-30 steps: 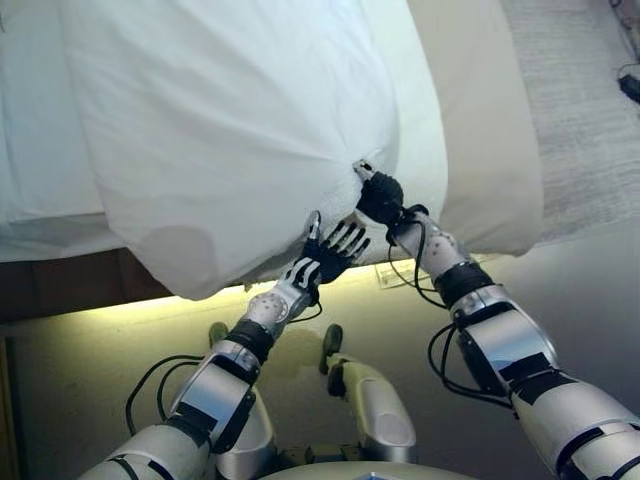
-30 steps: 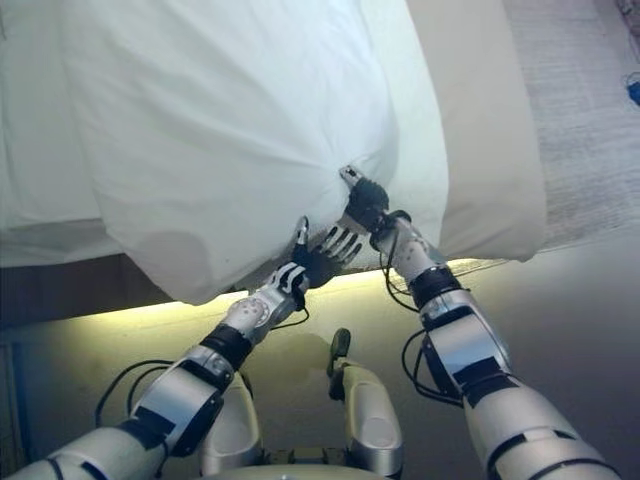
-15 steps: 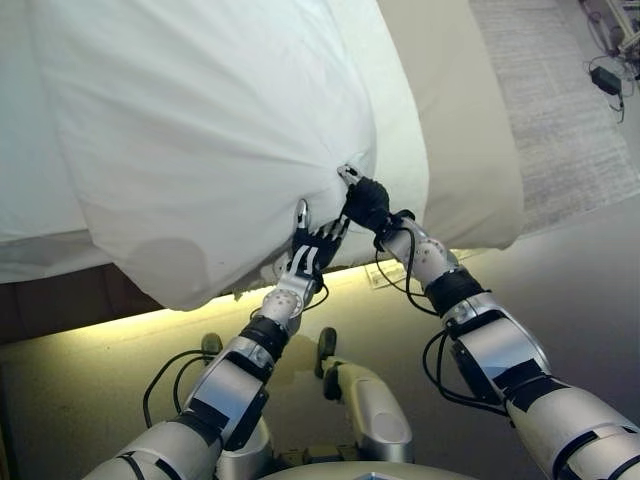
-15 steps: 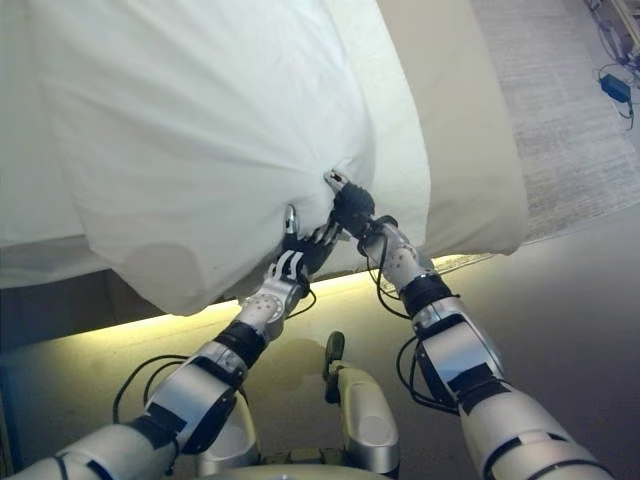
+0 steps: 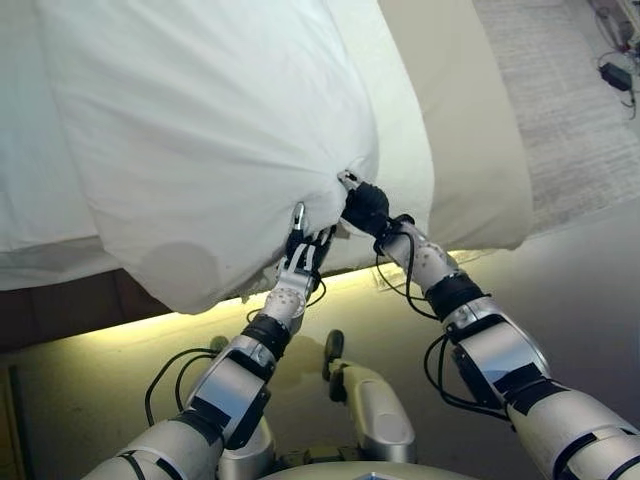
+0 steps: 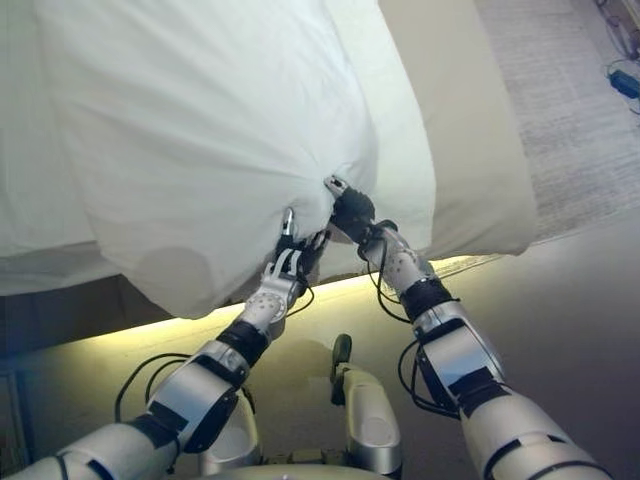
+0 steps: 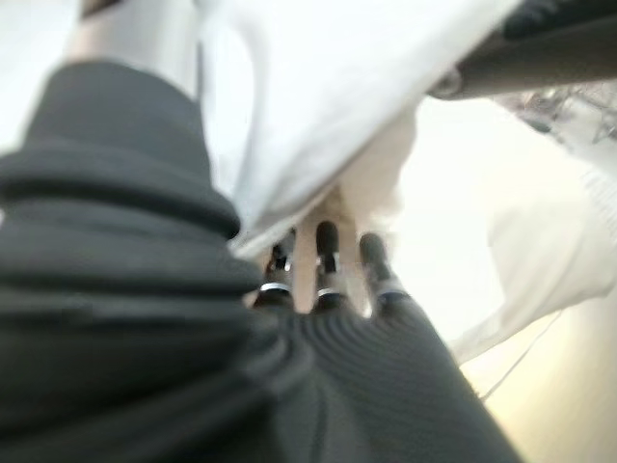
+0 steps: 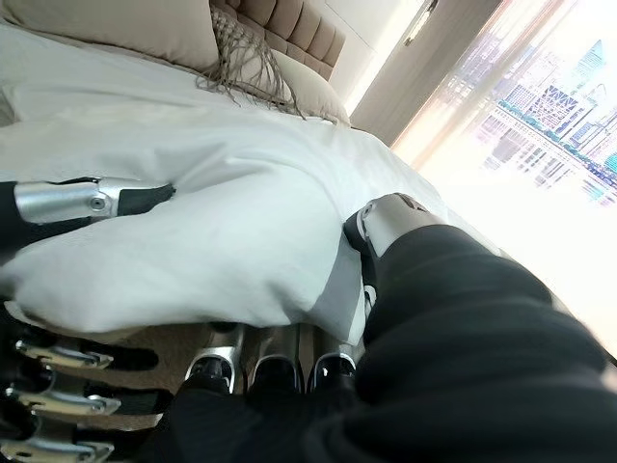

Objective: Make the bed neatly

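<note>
Duvet edge pinched by right hand | left hand fingers under fold, grip unclear | right wrist view: headboard

Both eye views are looking steeply down from the head at the bed edge, sharing the duvet corner and both hands from slightly offset spots. The left wrist view is sitting very close under the duvet, facing up along its fingers. The right wrist view is looking along the bed toward the headboard.
</note>
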You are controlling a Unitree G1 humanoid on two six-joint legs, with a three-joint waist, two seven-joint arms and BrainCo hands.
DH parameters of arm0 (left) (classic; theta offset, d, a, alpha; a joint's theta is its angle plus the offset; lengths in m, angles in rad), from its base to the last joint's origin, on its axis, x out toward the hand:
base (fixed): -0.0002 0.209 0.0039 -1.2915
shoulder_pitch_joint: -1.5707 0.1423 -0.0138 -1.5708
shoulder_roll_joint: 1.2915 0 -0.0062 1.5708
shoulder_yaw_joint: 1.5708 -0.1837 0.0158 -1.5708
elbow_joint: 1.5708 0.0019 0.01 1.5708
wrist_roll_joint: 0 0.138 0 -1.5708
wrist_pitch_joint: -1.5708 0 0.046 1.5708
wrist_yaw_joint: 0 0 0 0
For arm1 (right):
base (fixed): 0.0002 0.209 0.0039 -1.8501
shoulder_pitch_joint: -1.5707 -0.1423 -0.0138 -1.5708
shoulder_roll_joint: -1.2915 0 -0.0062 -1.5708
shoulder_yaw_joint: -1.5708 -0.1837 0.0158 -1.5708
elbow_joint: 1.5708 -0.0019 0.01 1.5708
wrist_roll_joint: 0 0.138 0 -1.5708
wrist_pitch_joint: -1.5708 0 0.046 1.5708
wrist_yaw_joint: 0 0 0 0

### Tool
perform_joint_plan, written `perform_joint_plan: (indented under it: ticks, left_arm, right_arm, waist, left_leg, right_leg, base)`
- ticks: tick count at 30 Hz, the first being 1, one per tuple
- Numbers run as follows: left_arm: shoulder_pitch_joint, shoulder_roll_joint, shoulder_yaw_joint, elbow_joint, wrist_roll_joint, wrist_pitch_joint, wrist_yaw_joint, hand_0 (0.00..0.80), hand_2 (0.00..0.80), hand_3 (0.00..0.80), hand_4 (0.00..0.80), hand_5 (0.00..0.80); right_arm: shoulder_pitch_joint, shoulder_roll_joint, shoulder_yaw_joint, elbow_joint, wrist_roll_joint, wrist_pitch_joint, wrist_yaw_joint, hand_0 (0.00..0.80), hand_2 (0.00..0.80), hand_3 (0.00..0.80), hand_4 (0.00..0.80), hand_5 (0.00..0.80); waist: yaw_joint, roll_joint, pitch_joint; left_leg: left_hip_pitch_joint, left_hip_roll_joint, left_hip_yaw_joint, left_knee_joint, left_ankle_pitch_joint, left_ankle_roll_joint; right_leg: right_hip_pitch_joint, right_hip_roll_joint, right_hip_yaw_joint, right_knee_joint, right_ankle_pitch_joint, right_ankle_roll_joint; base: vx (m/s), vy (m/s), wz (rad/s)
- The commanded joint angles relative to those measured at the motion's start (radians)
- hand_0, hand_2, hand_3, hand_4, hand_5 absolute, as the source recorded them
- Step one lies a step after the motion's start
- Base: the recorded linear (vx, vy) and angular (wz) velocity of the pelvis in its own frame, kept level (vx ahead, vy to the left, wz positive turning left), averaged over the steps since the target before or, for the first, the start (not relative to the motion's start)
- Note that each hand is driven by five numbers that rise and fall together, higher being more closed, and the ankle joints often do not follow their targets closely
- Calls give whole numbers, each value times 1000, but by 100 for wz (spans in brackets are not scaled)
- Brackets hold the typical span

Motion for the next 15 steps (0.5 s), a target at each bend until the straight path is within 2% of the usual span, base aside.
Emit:
perform_joint_plan:
  ticks: [1, 7, 15]
  left_arm:
    - [-71, -44, 43, 71, 68, -8, 40, 0, 0, 0, 0, 0]
    - [-45, -20, 46, 81, 134, 32, 81, 0, 0, 0, 0, 0]
    - [4, 3, 56, 84, 168, 68, 73, 0, 0, 0, 0, 0]
  right_arm:
    - [-6, -72, -1, -69, 17, -49, 31, 800, 800, 800, 800, 800]
    - [-5, -84, -3, -60, -11, -41, 34, 800, 800, 800, 800, 800]
    - [6, -96, -14, -67, -26, -34, 35, 800, 800, 800, 800, 800]
  waist:
    - [-26, 21, -48]
    - [-11, 38, -43]
    - [6, 58, -42]
  left_leg:
    - [18, 103, -41, -16, 54, -44]
    - [22, 95, -54, -26, 57, -41]
    - [33, 87, -67, -38, 60, -39]
  right_leg:
    - [18, -55, 1, -17, 17, 58]
    - [19, -69, -12, -9, 16, 67]
    - [29, -80, -28, -2, 12, 71]
  base:
    - [-10, 34, 5]
    - [-4, 11, 2]
    - [7, 7, 7]
